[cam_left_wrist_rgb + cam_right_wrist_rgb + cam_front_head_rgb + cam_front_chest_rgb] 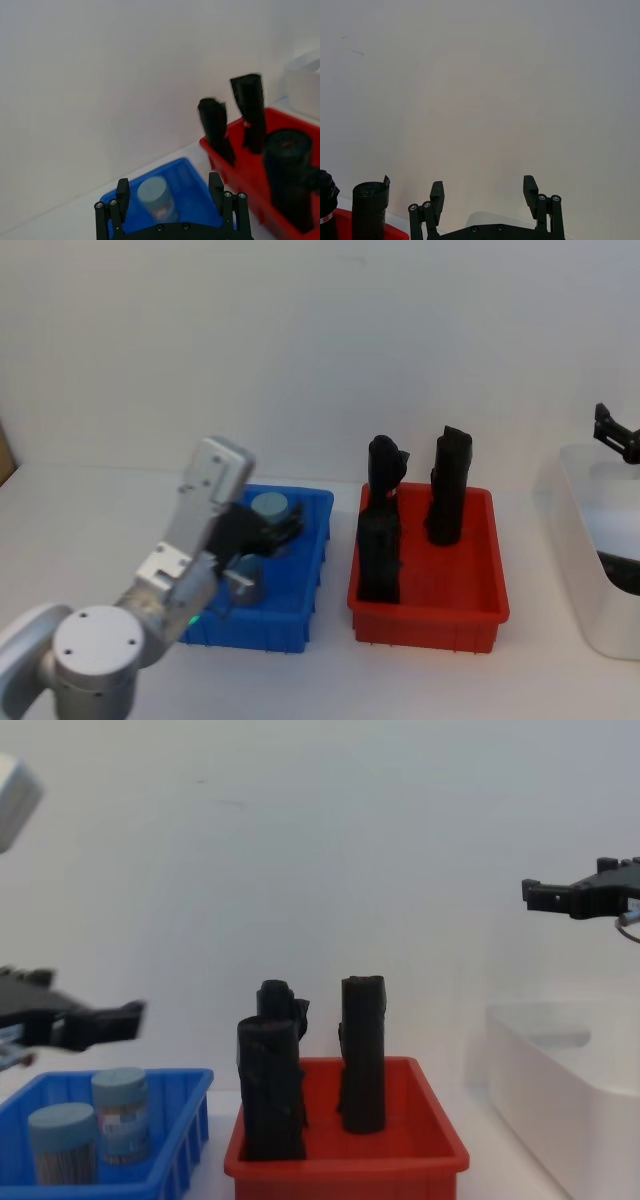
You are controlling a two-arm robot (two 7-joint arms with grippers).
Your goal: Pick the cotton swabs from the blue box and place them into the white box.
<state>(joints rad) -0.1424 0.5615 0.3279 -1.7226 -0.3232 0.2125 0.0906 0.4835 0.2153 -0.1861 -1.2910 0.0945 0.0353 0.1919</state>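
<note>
Chest view shows two cotton swabs [121, 1115] jars standing in the blue box [190, 1120]. The left gripper [169, 185] hangs above them, spread apart. The right gripper [483, 187] hangs spread apart over the white box [560, 1090].

in the head view the left arm [185, 550] hides the left side of the blue box [285, 632] and much of the nearer jar of cotton swabs [247, 585]. the white box [598, 620] and the right gripper [612, 432] run off the right edge. the jar labels [121, 1122] are too small to read.
</note>
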